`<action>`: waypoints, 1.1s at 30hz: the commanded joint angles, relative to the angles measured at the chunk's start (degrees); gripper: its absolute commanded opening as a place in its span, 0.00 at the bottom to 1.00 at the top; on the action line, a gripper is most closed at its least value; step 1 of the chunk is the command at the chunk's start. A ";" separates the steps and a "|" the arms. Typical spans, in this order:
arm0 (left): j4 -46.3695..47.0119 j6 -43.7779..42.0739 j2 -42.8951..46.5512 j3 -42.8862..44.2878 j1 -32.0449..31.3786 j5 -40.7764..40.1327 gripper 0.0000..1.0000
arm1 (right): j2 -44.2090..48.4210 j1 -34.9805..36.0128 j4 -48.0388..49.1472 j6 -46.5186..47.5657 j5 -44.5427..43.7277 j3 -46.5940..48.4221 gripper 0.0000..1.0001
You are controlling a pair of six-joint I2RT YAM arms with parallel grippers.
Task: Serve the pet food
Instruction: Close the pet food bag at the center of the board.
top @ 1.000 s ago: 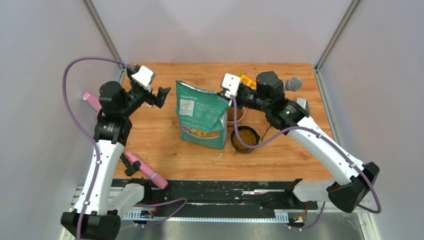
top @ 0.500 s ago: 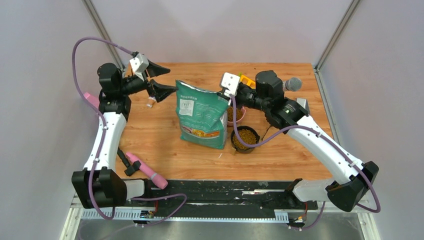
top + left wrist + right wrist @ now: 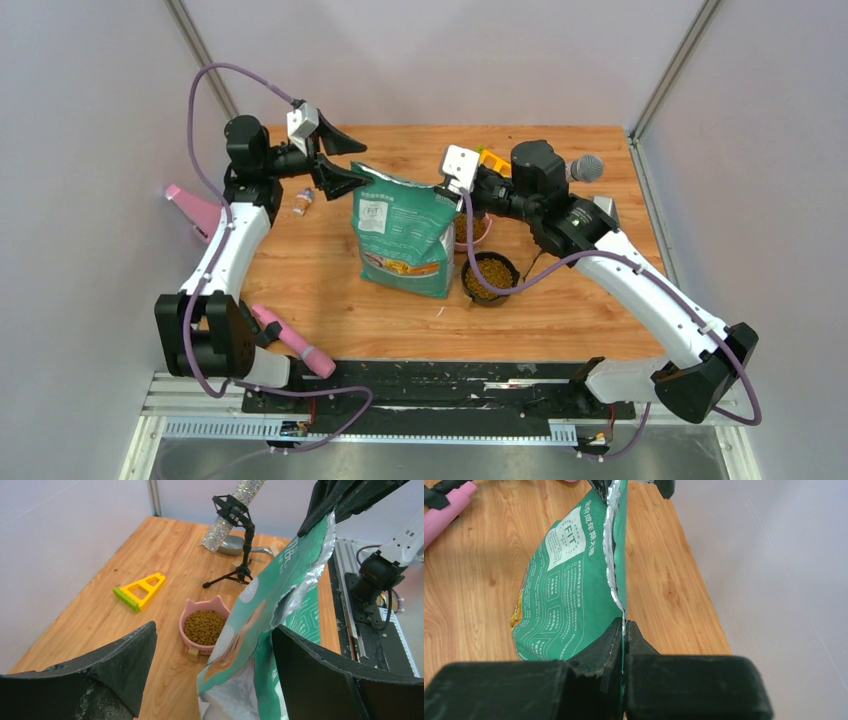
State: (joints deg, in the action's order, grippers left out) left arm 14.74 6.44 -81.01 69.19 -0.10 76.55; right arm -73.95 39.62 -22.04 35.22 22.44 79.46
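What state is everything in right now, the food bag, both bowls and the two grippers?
Food bag: upright, top unsealed, foil lining showing.
Pink bowl: filled with pet food.
Black bowl: holds kibble as well.
Left gripper: open, straddling the bag's top edge, not closed on it.
Right gripper: shut on a top corner of the bag.
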 commanded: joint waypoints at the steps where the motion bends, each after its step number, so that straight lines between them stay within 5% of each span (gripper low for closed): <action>1: 8.88 5.12 -0.47 2.70 -2.52 3.37 0.91 | 0.78 0.10 0.41 -0.23 -0.41 3.32 0.00; 5: 9.67 3.79 0.06 2.71 -4.25 3.52 0.85 | 0.99 0.28 0.22 -0.29 -0.55 3.48 0.00; 7: 9.80 3.50 0.33 2.71 -4.60 3.60 0.73 | 1.15 0.28 0.22 -0.33 -0.55 3.37 0.00; 9: 9.86 3.50 0.55 2.66 -4.64 3.88 0.51 | 1.33 0.37 0.19 -0.42 -0.55 3.31 0.00; 12: 8.56 2.12 1.30 2.40 -4.58 3.86 0.03 | 1.43 0.37 0.28 -0.46 -1.23 3.02 0.00; 22: -2.34 -6.21 5.15 1.41 -4.47 2.63 0.00 | 1.71 0.29 1.54 -5.44 -11.86 3.38 0.00; 25: -5.88 -9.03 7.53 0.29 -4.52 2.38 0.00 | 1.41 0.05 0.95 -6.16 -11.85 3.26 0.16; 29: -17.24 -19.05 12.29 0.39 -4.51 0.91 0.00 | 0.82 -2.54 -1.74 -3.97 -3.14 2.19 0.34; 33: -21.31 -23.87 15.79 -0.75 -4.48 0.63 0.00 | 0.36 -9.10 -2.31 -6.93 9.99 3.34 0.37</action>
State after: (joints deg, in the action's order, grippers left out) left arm -1.72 -9.02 -71.26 67.90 -5.10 77.28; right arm -73.93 36.38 -23.70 30.20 21.76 80.14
